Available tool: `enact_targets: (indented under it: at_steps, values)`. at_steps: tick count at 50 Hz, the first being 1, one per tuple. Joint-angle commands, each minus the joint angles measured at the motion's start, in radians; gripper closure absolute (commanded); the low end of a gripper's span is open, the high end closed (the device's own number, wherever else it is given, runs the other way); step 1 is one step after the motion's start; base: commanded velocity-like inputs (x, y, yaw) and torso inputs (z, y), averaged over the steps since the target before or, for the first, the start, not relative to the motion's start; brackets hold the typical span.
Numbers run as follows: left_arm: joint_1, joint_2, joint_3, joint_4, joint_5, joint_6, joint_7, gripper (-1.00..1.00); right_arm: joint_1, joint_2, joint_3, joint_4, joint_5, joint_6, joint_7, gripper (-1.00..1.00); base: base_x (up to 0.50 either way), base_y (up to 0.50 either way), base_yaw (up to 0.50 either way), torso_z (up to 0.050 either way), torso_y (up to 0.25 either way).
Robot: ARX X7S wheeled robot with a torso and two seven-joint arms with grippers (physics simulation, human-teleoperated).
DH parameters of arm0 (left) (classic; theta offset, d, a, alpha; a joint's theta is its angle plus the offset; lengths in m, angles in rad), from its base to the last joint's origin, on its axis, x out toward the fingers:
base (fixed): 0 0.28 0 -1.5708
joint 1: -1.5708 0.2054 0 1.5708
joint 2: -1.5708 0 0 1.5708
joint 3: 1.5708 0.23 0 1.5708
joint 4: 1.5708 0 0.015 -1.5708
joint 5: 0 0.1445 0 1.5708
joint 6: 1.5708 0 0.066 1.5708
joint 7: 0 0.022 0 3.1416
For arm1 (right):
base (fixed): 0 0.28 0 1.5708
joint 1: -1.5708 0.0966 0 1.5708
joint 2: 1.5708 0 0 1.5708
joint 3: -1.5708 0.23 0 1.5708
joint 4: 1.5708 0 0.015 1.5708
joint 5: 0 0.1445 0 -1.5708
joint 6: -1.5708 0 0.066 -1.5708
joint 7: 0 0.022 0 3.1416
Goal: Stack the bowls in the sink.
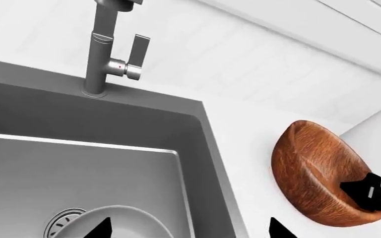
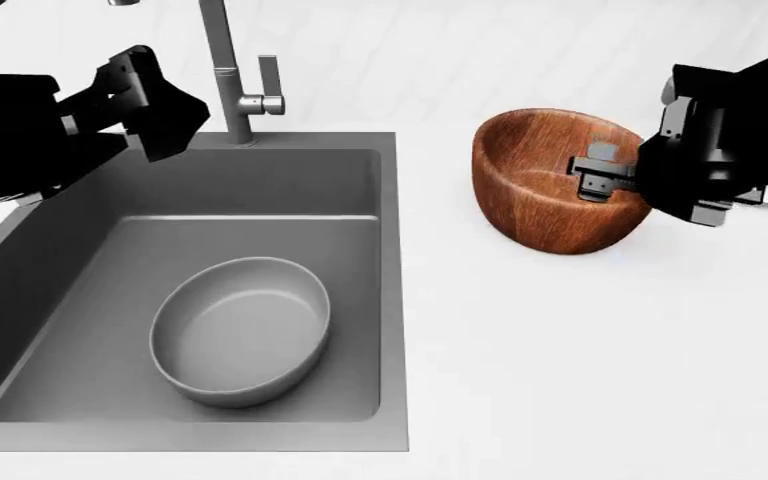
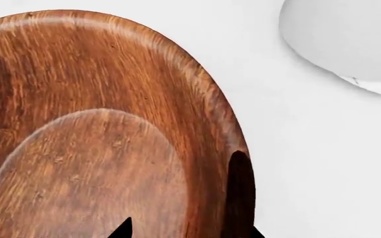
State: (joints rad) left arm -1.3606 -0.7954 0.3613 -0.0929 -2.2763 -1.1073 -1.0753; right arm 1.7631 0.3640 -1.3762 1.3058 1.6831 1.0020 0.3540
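**Q:** Gripping what, and where, is the right gripper (image 2: 607, 176)?

**A:** Its jaws pinch the rim of the wooden bowl (image 2: 558, 185), one finger inside the wall and one outside. This bowl is tilted, its opening turned away from the sink (image 2: 357, 180), and it sits over the white counter (image 2: 558, 350), well apart from the basin.

**Q:** Where is the other bowl?

**A:** The grey bowl (image 2: 240, 330) rests upright on the sink floor, beside the drain (image 1: 63, 220).

**Q:** And the left gripper (image 2: 157, 105)?

**A:** It hangs over the sink's far left corner near the faucet (image 2: 231, 80), jaws spread and holding nothing.

**Q:** How should the wooden bowl handle?

**A:** As a judgement: stiff and moderately light, but its glossy finish looks slippery, so a one-sided rim pinch may let it swing or slide. The rim is the natural purchase; a thin wall suits the narrow jaws.

**Q:** What does nesting call for?

**A:** Carrying it over the grey bowl, levelling it, then releasing low, since both bowls look similar in size.
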Motion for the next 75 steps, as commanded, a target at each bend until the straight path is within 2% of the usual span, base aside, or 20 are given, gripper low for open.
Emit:
enact_targets:
  at_steps: [1,18,28,39,49,51,54,75]
  values:
    - [0.001,0.002,0.003,-0.002,0.007,0.003,0.011,-1.00,-0.005,-0.006,-0.092,0.003,0.065,-0.023,-0.014,1.00,0.00,0.00,0.00,0.000,0.000]
    - [-0.007,0.000,0.001,0.010,0.006,0.015,0.016,-1.00,0.108,0.006,-0.253,0.002,0.238,-0.059,-0.033,1.00,0.00,0.00,0.00,0.000,0.000]
    - [0.013,-0.001,-0.021,0.045,-0.020,0.054,0.010,-1.00,0.183,0.006,-0.298,-0.009,0.261,-0.090,-0.066,1.00,0.00,0.00,0.00,0.000,0.000]
    - [0.018,0.106,-0.048,0.099,-0.076,0.170,0.010,-1.00,0.236,0.138,-0.212,-0.363,0.321,-0.158,0.092,1.00,0.00,0.00,0.00,0.000,0.001]
    - [0.003,0.218,-0.045,0.051,-0.009,0.197,0.108,-1.00,0.268,0.218,-0.164,-0.567,0.353,-0.179,0.168,1.00,0.00,0.00,0.00,0.002,0.000]
    - [0.006,0.268,-0.038,0.018,0.030,0.211,0.154,-1.00,0.281,0.265,-0.137,-0.699,0.372,-0.190,0.208,1.00,0.00,0.00,0.00,0.000,0.000]
    - [0.005,0.300,-0.033,-0.007,0.057,0.220,0.187,-1.00,0.292,0.296,-0.119,-0.782,0.383,-0.190,0.224,1.00,0.00,0.00,0.00,0.000,0.000]
    - [0.002,0.364,0.000,-0.090,0.115,0.222,0.280,-1.00,0.270,0.326,-0.100,-0.889,0.383,-0.201,0.234,1.00,0.00,0.00,0.00,0.000,0.000]
